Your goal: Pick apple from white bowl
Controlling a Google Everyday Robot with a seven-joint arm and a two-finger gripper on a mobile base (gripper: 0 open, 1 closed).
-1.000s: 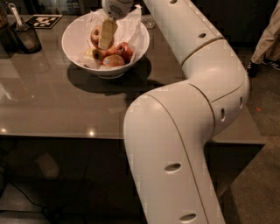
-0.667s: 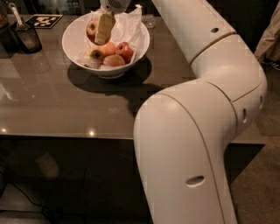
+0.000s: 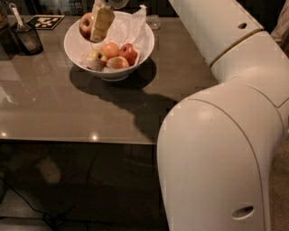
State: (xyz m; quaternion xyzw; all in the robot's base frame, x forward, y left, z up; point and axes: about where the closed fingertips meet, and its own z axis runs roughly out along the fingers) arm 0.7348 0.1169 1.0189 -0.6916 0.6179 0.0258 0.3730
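Red-orange skin with a paler yellowish patch marks the apple [image 3: 86, 25], round and glossy, which hangs in the air above the left rim of the white bowl [image 3: 74, 52], clear of the fruit inside.

Camera view. The gripper [image 3: 94, 28] reaches down from the top edge over the bowl's left half and is clamped on the apple. One tan finger pad [image 3: 103, 21] lies against the apple's right side; the other finger is hidden behind the fruit.

The bowl is deep and glossy with flaring sides, lined with crinkled white paper [image 3: 131, 25] that rises above its rear right rim. Inside lie a yellow-green apple [image 3: 96, 55] at front left, an orange apple [image 3: 109, 48] in the middle, a darker red apple [image 3: 129, 52] at right and an orange-red apple [image 3: 118, 62] at front.

The bowl stands on a grey-brown table [image 3: 54, 108]. Left of the bowl is a dark cup [image 3: 29, 39] holding a utensil [image 3: 15, 12]. Behind the bowl to the left lies a black-and-white marker tag [image 3: 45, 21], and behind it to the right stands a small glass [image 3: 153, 21]. The white arm [image 3: 226, 135] fills the space right of the bowl.
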